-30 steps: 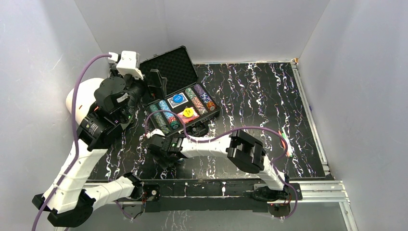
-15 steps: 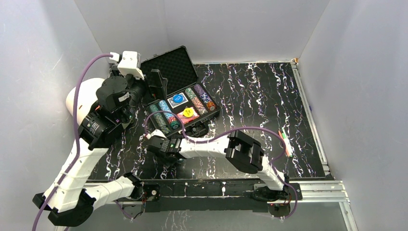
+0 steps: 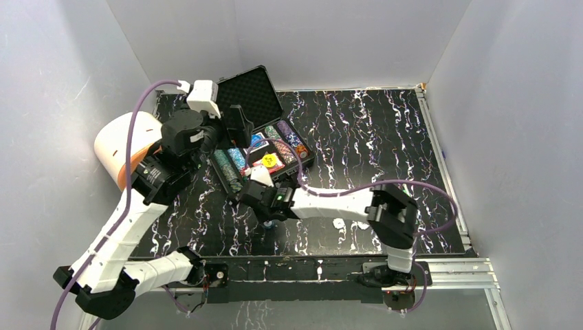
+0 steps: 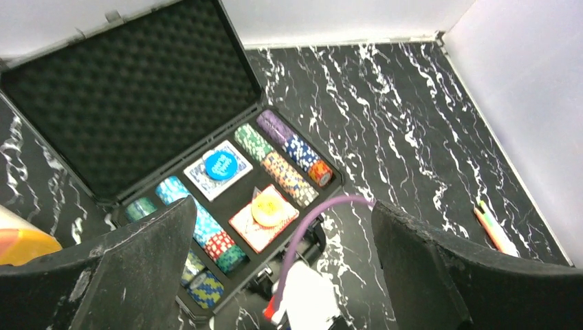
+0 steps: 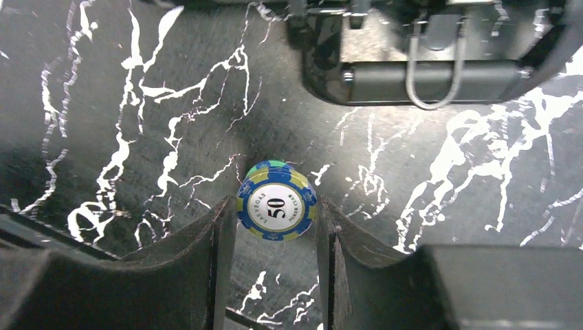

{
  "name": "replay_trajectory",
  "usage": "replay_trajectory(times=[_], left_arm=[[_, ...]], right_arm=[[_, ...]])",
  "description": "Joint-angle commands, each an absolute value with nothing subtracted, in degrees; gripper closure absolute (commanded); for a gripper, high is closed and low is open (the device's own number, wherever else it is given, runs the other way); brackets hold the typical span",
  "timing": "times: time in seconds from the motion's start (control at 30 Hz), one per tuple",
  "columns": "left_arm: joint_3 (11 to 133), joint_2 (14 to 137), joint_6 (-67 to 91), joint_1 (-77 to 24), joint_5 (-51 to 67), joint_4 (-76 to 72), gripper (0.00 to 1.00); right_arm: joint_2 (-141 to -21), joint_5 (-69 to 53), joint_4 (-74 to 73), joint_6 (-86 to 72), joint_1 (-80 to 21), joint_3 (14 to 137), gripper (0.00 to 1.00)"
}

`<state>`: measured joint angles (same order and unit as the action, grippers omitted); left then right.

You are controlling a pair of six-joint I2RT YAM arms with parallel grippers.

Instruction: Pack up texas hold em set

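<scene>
The black hard case (image 3: 251,93) lies open at the back left, foam lid up, also in the left wrist view (image 4: 130,89). Its tray holds rows of poker chips (image 4: 289,175), a card deck (image 4: 220,165) and the yellow button (image 4: 269,210). My left gripper (image 4: 282,275) is open and empty, high above the case. My right gripper (image 5: 276,227) is shut on a small stack of chips (image 5: 276,206), the top one blue and yellow and marked 50, just in front of the case's handle (image 5: 430,72). I cannot tell whether the stack touches the mat.
A big white-and-orange cylinder (image 3: 127,141) lies at the left beside my left arm. Two thin pens, one orange and one green, lie on the mat at the right. A purple cable (image 3: 357,185) arcs over the mat in front of the case. White walls surround the table.
My right gripper has moved to the right, closer to the front of the case. My left gripper has moved only a little, still above the case.
</scene>
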<state>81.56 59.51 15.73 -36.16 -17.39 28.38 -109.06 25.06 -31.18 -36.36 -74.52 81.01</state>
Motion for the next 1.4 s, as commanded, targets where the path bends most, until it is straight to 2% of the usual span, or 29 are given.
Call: replay_trajectory(times=[0.0,0.17,0.3,0.43,0.63,0.9,1.2,1.37], left_arm=[[77.87,59.0,22.34,-36.04,-16.64,30.37,0.02],[72.32,58.29,30.68,-36.04,-21.56,36.77,0.02],[67.75,55.7,32.78,-36.04,-20.55,37.79,0.02],[62.05,53.53,29.23,-36.04,-9.34,32.13,0.02],[53.55,52.5,26.95,-36.04,8.02,18.63,0.09],[46.4,56.64,31.51,-36.14,17.94,2.48,0.32],[42.77,56.58,34.14,-36.11,18.86,-5.17,0.43],[42.2,57.17,35.1,-36.12,15.4,-5.98,0.59]], right_arm=[[-100.45,27.54,-26.15,-43.13,-72.81,76.99,0.63],[-90.97,23.91,-20.68,-51.65,-67.46,66.84,0.63],[-82.88,19.29,-15.41,-59.56,-60.91,59.01,0.63],[-76.66,16.13,-10.41,-66.61,-56.15,54.5,0.62],[-72.36,14.17,-7.2,-74.21,-51.98,54.11,0.62],[-71.15,9.34,-5.22,-82.99,-50.57,54.19,0.61],[-72.86,5.77,-2.62,-86.67,-50.28,54.65,0.61],[-74.05,4.45,-2.7,-87.01,-50.27,55.84,0.61]])
